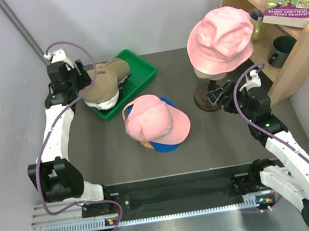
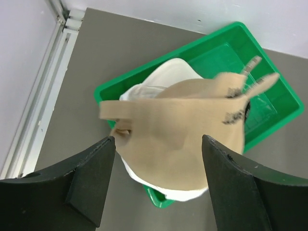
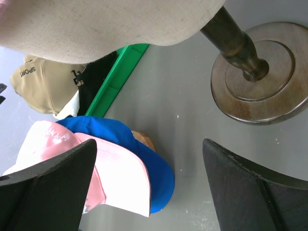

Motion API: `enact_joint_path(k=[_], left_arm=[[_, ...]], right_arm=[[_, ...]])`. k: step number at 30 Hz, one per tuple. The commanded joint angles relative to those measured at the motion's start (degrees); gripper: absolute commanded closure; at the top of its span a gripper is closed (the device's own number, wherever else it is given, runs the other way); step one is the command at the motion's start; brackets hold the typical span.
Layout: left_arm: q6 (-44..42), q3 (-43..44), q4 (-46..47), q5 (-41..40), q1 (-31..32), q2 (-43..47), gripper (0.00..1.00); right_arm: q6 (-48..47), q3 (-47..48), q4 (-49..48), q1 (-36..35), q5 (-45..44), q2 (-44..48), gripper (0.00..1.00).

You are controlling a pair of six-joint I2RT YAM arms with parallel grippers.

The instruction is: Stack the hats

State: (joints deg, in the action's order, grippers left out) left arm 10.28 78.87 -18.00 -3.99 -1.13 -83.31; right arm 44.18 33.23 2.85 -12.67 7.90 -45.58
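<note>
Left tool [image 2: 158, 144] hangs tilted over tan cap [image 2: 187, 125] in green tray [image 2: 226, 53], jaws wide, nothing held. Cap's long axis runs jaw to jaw. Pink cap [image 1: 155, 121] on blue cap [image 1: 167, 144] sits just right of tray. R tool [image 3: 149, 144] open, empty.

A green tray [image 1: 143, 69] sits at the back left of the grey surface [image 1: 108, 157]. At the back right stands a wooden shelf [image 1: 303, 41] — a colourful book [image 1: 290, 1] on its upper board, a black cup [image 1: 282, 50] lower down — and near it a dark round stand base [image 3: 262, 72]
</note>
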Motion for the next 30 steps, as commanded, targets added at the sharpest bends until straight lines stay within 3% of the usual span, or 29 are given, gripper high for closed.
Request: enact_joint_path(k=[1,8,11,12,13,19,30], left_arm=[[4.65,0.4,4.9,7.31,-3.96,-2.82,0.23],[7.64,-0.03,9.99,13.21,-5.9,-6.25,0.25],[8.87,0.06,10.88,14.71,-6.61,-7.74,0.32],[9.31,-0.03,11.4,15.32,-6.78,-7.83,0.37],[9.58,-0.64,12.19,15.59,-6.87,-7.66,0.5],[10.28,1.36,14.22,17.35,-6.79,-7.57,1.0],[17.31,11.03,17.21,28.86,-6.78,-7.04,1.0]], right_arm=[[0.03,0.52,-2.41,-0.78,0.71,0.49,0.1],[-0.41,0.69,-2.33,-0.78,0.62,1.2,0.1],[-0.33,0.52,-2.41,-0.96,0.54,1.2,0.1],[-0.41,0.52,-2.41,-0.78,0.54,1.02,0.1],[-0.33,0.6,-2.41,-0.87,0.54,0.85,0.1],[0.02,0.6,-4.26,-0.78,0.97,-0.47,0.1],[0.2,1.04,-4.61,-0.78,0.98,-1.17,0.1]])
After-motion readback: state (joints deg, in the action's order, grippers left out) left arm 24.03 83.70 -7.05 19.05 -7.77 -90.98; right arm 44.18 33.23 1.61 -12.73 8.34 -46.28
